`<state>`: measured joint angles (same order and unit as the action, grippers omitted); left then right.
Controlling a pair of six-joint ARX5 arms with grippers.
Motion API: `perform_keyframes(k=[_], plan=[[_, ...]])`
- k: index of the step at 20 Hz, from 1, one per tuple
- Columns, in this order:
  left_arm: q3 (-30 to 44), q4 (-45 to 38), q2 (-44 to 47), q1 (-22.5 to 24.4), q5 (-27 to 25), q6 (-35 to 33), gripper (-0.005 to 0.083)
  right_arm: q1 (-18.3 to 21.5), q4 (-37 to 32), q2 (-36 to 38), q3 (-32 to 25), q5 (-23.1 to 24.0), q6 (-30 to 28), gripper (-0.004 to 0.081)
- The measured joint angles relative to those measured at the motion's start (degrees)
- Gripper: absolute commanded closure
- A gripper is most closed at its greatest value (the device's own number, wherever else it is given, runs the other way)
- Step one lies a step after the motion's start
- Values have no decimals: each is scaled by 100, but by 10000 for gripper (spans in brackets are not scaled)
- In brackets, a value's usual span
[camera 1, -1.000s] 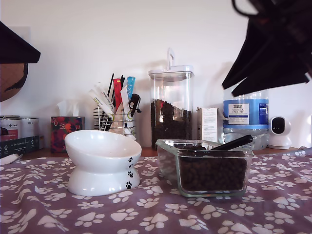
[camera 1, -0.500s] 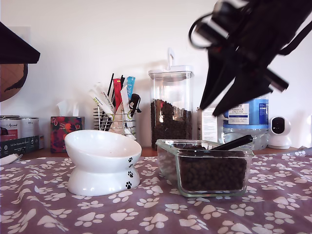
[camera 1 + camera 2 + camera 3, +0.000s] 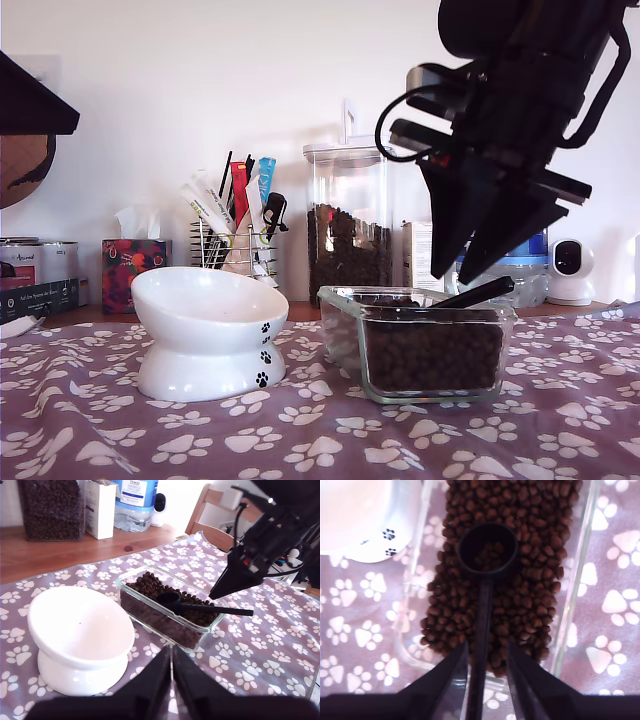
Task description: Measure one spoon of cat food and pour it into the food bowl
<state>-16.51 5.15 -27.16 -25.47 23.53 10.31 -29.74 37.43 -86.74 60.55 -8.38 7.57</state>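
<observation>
Second wrist view looks straight down the spoon [image 3: 487,550], whose thin handle runs between the spread fingers [image 3: 445,677] of my second hand [image 3: 482,680]; the jaws stand apart, nothing gripped yet. To do this step well I judge the hand should come down with the handle centred in the gap, close on it near the free end that overhangs the glass dish [image 3: 345,310] rim, and keep the fingertips off the glass. My first hand [image 3: 171,680] hangs back above the bench [image 3: 280,645] with its jaws together, empty. The spoon [image 3: 172,600] is black, with a deep round cup resting on the cat food [image 3: 540,565] and holding a few dark pellets. The food bowl [image 3: 205,310] stands white and empty just beside the dish, at the exterior view's left
</observation>
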Motion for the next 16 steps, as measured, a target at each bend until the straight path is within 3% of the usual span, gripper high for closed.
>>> perform_keyframes(k=[3, 6, 9, 16], plan=[[-2, 2, 0, 0, -129, 0, 793, -92, -63, 177, 0, 195, -20, 558], [0, 0, 0, 0, -153, 0, 793, -372, -417, 420, -9, 699, -17, 558], [0, -2, -116, 0, -197, 0, 793, -643, -970, 1084, -275, 1060, -17, 558], [0, 0, -271, 0, -221, 0, 793, -713, -3075, 2992, -2798, 1200, 9, 559]])
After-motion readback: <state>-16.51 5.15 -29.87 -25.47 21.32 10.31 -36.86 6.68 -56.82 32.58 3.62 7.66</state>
